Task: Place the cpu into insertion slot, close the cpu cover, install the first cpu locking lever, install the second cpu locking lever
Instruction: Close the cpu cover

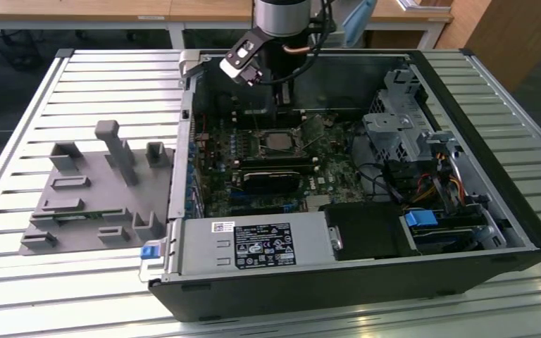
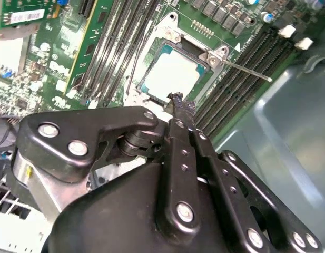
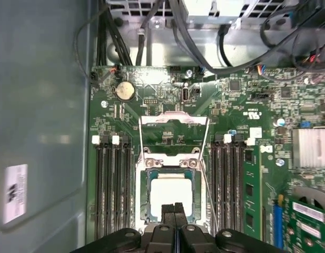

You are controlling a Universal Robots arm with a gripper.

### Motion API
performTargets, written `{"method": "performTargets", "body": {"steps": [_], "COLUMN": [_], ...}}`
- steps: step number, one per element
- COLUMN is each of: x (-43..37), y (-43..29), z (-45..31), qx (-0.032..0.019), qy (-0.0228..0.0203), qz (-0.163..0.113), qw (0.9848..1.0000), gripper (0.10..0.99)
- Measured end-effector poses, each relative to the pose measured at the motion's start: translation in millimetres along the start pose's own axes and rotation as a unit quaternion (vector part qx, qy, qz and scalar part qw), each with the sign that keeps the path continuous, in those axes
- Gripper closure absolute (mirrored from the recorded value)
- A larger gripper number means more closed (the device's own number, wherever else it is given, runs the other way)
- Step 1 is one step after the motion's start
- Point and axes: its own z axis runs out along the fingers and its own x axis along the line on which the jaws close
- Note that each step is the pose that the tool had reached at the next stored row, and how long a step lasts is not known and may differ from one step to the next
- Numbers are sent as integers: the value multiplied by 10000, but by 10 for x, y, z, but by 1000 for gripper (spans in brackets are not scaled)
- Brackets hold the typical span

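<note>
Silver cpu (image 3: 170,191) lies partly hidden beneath the closed jaws.

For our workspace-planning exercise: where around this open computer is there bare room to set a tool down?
Bare: the slatted table around the grey fixture, and its strip on the camera's side of the case. Crowded: inside, where the gripper hangs over the cpu between memory slots.

A workshop or lab: an open computer case (image 1: 346,285) on a slatted metal bench (image 1: 110,84), desks (image 1: 82,10) behind.

Silver cpu (image 3: 170,192) lies flat in insertion slot (image 3: 143,196), cpu cover (image 3: 174,120) open.
</note>
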Motion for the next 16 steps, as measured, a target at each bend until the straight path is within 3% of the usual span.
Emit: {"method": "performTargets", "body": {"steps": [5,16], "x": [0,-95], "y": [13,22], "z": [-169,-175], "qx": [1,1], "qy": [6,30], "qz": [1,4], "qw": [10000,10000], "gripper": [980,980]}}
